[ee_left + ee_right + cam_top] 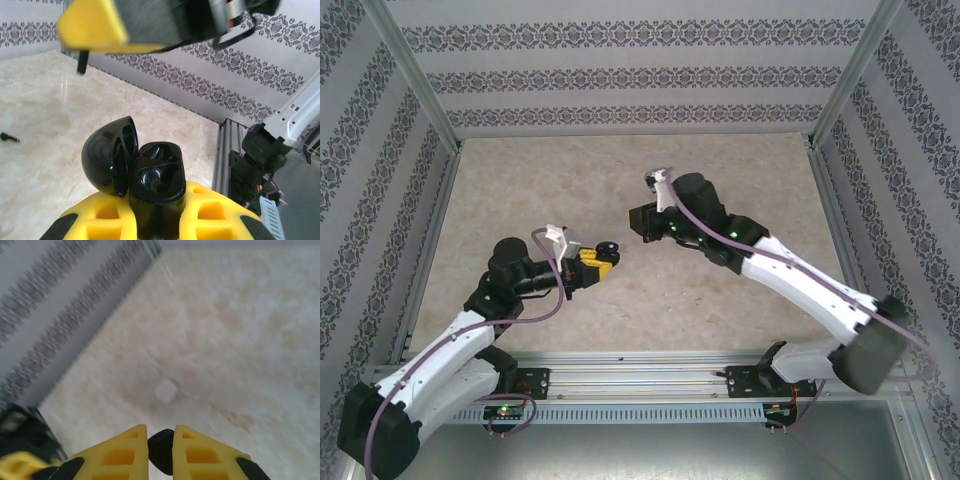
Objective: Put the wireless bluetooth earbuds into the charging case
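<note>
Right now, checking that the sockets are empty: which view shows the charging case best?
The left wrist view: the charging case sits close up, lid open, both sockets facing the camera, held by the left gripper. The top external view shows it as a small dark blob at that gripper's tip.

Left hand [604, 257] and right hand [160, 446], apparently both clenched.

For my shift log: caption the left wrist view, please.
Left gripper holds the open black case; one earbud lies on the table beyond.
</note>
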Action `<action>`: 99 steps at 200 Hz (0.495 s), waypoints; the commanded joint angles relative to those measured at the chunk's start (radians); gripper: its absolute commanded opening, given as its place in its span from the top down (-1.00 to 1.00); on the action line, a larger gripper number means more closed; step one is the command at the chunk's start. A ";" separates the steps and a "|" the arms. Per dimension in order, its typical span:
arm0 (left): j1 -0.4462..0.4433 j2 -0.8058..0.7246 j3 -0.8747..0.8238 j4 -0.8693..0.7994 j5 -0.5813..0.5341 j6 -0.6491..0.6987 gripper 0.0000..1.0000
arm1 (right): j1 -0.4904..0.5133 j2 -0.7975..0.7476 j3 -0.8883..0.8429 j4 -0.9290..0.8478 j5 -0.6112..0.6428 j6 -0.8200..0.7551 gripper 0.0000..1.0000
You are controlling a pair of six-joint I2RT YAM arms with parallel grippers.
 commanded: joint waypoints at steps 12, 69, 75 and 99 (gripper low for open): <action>-0.066 0.075 0.052 0.192 -0.100 0.062 1.00 | 0.053 -0.140 -0.056 0.114 0.071 0.119 0.74; -0.095 0.154 0.098 0.286 -0.143 0.064 1.00 | 0.161 -0.233 -0.102 0.131 0.119 0.236 0.74; -0.097 0.157 0.102 0.287 -0.142 0.060 1.00 | 0.171 -0.230 -0.102 0.128 0.123 0.238 0.74; -0.099 0.152 0.107 0.282 -0.143 0.058 1.00 | 0.207 -0.212 -0.105 0.129 0.151 0.236 0.75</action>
